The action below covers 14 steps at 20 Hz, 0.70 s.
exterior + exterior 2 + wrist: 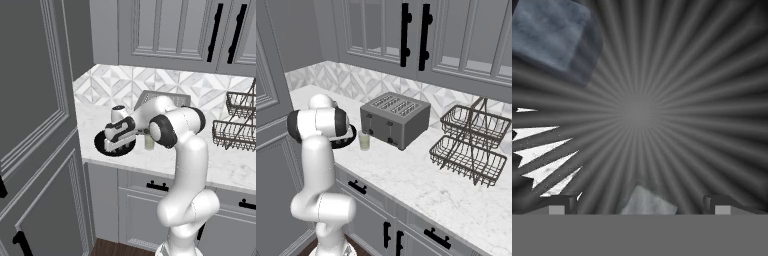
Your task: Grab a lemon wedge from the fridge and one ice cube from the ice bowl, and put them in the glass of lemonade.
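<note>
- gripper [640, 202] hangs low inside the ice bowl [101, 145], jaws spread wide, nothing held
- two pale ice cubes [554, 32] sit in there
- glass of lemonade [364, 140] stands just beside the bowl on the tabletop [421, 185]
- toaster [394, 119] behind

Black ice bowl [102, 145], pale yellow-green glass of lemonade [364, 140], silver toaster [394, 119], white-grey marbled counter [421, 185]
</note>
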{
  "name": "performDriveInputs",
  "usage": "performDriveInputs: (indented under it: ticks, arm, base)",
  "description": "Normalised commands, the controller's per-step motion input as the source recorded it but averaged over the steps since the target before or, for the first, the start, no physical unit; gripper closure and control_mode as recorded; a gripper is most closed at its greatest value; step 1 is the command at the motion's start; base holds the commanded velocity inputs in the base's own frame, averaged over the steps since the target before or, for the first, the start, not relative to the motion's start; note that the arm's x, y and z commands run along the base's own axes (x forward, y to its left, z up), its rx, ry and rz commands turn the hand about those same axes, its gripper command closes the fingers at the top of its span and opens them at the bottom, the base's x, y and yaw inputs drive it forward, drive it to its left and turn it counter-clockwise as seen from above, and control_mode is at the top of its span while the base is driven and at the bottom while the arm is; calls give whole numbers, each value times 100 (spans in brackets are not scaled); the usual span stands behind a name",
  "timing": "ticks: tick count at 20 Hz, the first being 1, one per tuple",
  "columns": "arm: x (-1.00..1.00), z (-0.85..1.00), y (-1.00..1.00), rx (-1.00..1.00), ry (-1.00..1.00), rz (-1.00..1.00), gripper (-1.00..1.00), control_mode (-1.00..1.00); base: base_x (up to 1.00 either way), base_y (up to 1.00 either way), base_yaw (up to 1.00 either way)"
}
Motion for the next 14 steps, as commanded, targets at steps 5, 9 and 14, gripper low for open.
performDriveInputs:
  ticks: [5,9,14]
  arm:
    - [0,-35,0,0,0,0,-100,-100]
    - [0,-18,0,1,0,0,-100,-100]
    - [0,-6,0,0,1,0,100,-100]
  base:
    - [0,0,0]
    - [0,0,0]
    - [0,0,0]
